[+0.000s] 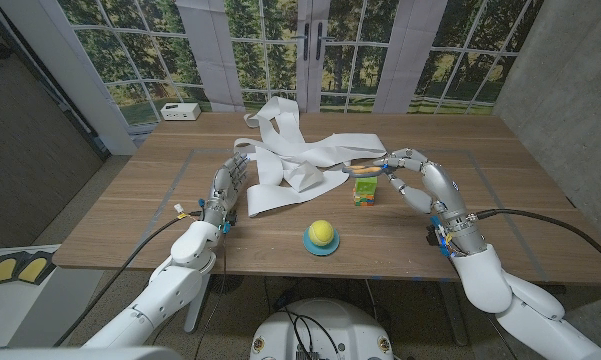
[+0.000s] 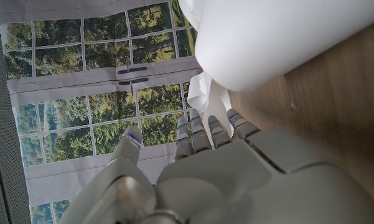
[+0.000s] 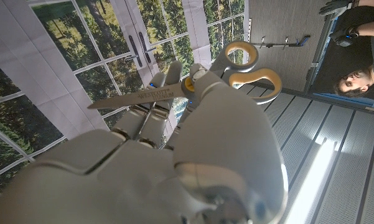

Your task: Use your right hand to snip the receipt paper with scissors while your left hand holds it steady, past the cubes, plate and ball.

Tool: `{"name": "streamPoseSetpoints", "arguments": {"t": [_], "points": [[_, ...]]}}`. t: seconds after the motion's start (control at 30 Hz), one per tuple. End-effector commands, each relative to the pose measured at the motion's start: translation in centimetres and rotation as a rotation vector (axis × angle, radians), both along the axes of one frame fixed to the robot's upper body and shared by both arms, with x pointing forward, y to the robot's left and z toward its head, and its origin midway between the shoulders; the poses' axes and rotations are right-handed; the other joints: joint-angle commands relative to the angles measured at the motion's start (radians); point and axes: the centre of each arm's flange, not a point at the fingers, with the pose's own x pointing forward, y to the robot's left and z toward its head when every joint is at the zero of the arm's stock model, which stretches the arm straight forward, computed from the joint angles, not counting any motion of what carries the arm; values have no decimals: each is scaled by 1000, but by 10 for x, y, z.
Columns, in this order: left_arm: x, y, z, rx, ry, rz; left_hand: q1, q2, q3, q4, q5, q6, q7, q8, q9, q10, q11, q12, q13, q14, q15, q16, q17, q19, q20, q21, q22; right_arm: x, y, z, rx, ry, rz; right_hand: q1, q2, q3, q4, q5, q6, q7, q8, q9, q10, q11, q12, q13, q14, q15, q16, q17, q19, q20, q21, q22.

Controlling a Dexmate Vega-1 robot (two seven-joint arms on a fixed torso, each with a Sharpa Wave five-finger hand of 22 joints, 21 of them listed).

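A long white receipt paper lies crumpled in loops across the middle of the table. My left hand is stretched out beside its left strip, fingertips at the paper's edge and nothing gripped; the paper curls just past the fingers. My right hand holds yellow-handled scissors over the paper's right side, above the stacked coloured cubes. In the right wrist view the scissors have their blades together, held by my right hand. A yellow-green ball sits on a small blue plate.
A small white box stands at the table's back left corner. Bare wood stretches to the right of my right hand, and the table's front edge runs just below the plate. A person appears in the right wrist view.
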Motion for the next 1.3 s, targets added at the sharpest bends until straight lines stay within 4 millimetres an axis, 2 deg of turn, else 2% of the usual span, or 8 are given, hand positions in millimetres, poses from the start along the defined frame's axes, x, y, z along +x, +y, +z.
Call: {"name": "streamPoseSetpoints", "arguments": {"t": [0.03, 0.3, 0.73, 0.9, 1.03, 1.3], "points": [[-1, 3, -2, -4, 1, 0, -6, 0, 8, 0, 1, 2, -2, -3, 3, 1, -2, -3, 5, 12, -11, 1, 4, 3, 5, 5, 3, -3, 3, 0, -8, -6, 6, 15, 0, 13, 2, -16, 5, -6, 9, 6, 11, 3, -10, 1, 22, -164, 16, 19, 11, -74, 15, 6], [-1, 4, -2, -4, -1, -3, -6, 0, 8, 0, 1, 1, -3, -3, 3, 1, -3, -4, 5, 12, -11, 1, 4, 2, 4, 5, 3, -3, 4, 1, -29, -8, 3, 19, -5, 15, -2, -27, 12, -5, 11, 9, 11, 3, -17, -2, 28, -164, 22, 35, 17, -79, 25, 9], [-4, 11, 4, 23, -15, 1, -7, 0, 8, 1, 1, 8, 4, 0, 3, 6, 6, -2, 5, 17, -11, 2, 4, 5, 2, 6, 3, -6, 7, 10, -104, -52, -8, 25, -8, 17, -10, -33, 20, 13, 12, 10, 28, 2, -22, -8, 29, -164, 24, 51, 15, -78, 34, 10], [-6, 11, 10, 24, -38, -1, -7, -1, 9, 1, 1, 18, 6, 3, 4, 15, -6, 1, 5, 21, -13, 3, 4, 6, 3, 6, 3, -7, 9, 14, -137, -62, -17, 26, -12, 17, -15, -31, 40, 16, 18, 11, 48, 4, -21, -12, 30, -164, 25, 62, 13, -77, 39, 10], [-10, 10, 14, 31, -58, -13, -9, -1, 9, 2, 1, 64, 3, 18, 6, 42, -1, 10, 6, 30, -14, 4, 4, 6, 3, 5, 3, -9, 9, 18, -170, -81, -41, 26, -13, 16, -16, -30, 44, 20, 18, 11, 53, 5, -21, -12, 32, -164, 25, 66, 13, -75, 41, 10], [-23, 7, 21, 45, -95, -32, -10, -2, 10, 2, 0, 136, 5, 36, 9, 82, -11, 23, 8, 47, -21, 7, 4, 9, 5, 6, 2, -11, 5, 28, -225, -121, -89, 26, -14, 16, -18, -29, 46, 21, 18, 10, 55, 6, -22, -12, 33, -164, 26, 70, 13, -76, 44, 10]]}}
